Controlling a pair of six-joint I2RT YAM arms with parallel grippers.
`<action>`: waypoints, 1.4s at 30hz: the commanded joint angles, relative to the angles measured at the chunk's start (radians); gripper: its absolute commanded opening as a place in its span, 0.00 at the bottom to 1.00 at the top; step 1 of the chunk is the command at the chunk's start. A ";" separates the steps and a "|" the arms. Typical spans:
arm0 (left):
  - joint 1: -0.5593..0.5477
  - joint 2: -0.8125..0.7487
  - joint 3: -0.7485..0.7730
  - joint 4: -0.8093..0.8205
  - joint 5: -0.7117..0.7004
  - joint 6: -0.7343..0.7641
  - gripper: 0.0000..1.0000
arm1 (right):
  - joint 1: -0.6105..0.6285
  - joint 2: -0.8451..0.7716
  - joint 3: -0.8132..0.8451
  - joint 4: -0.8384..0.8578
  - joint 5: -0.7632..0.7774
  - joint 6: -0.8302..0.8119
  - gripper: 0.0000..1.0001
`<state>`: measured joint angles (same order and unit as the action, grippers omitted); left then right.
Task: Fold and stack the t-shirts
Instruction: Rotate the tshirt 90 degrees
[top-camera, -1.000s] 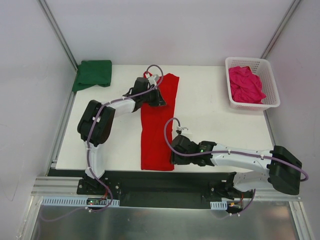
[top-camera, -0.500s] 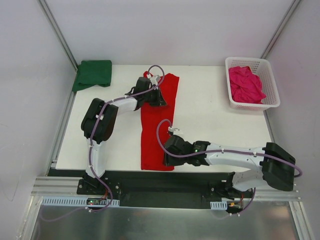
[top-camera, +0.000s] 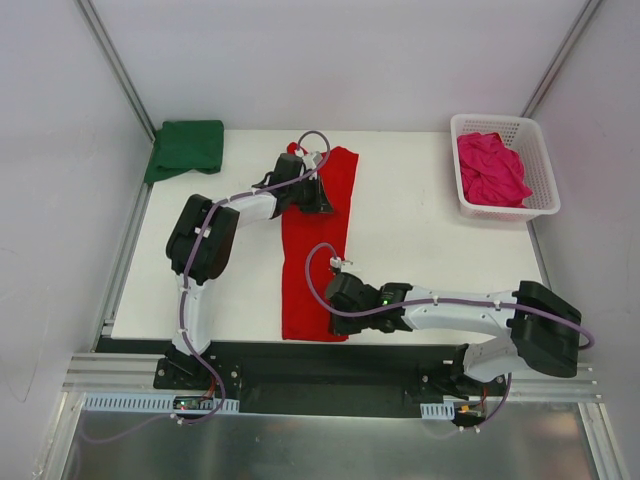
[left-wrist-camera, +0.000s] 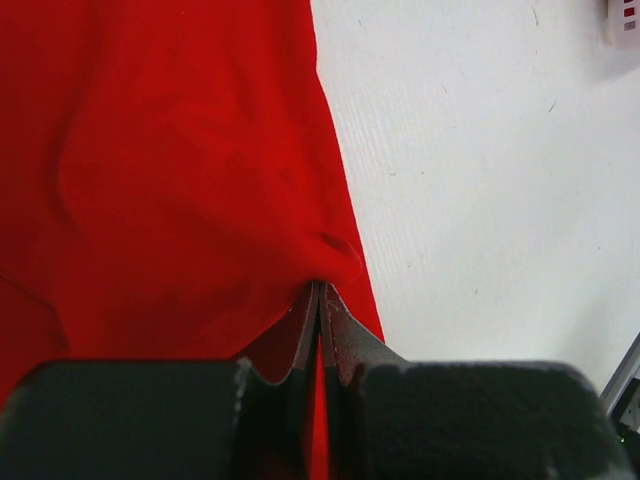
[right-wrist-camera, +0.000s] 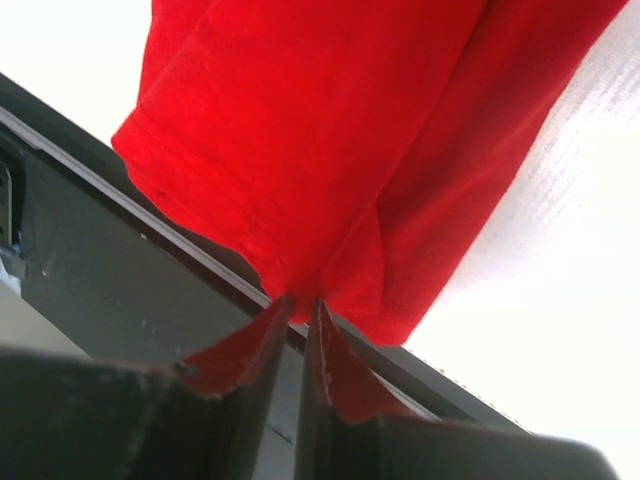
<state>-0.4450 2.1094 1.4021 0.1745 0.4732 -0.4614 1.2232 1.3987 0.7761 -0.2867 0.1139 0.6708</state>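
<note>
Red shirt (top-camera: 315, 240) is laid as a long strip on the table (top-camera: 420, 230), running 12 to 6 o'clock. Left gripper (left-wrist-camera: 320, 290) is clenched on a cloth edge in the far half. Right gripper (right-wrist-camera: 300, 300) is closing on the near hem at 6 o'clock. In the last second the right gripper has been drawn toward 9 o'clock along that hem, while the left has hardly shifted. A further fold is judged under way. Green shirt (top-camera: 187, 147) is noted at 10 o'clock. Pink shirt (top-camera: 490, 170) is left in the basket (top-camera: 540, 205) at 2 o'clock.
</note>
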 joint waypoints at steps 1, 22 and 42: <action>0.000 0.017 0.038 -0.007 0.010 0.007 0.00 | 0.007 -0.003 0.038 -0.002 -0.002 0.004 0.11; 0.015 0.054 0.086 -0.064 -0.005 0.024 0.00 | 0.035 -0.147 0.037 -0.245 0.076 0.049 0.04; 0.015 0.063 0.101 -0.079 -0.010 0.036 0.00 | 0.068 -0.170 0.100 -0.368 0.164 0.041 0.28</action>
<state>-0.4431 2.1612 1.4731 0.1059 0.4641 -0.4545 1.2716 1.2350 0.7956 -0.6262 0.2371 0.7296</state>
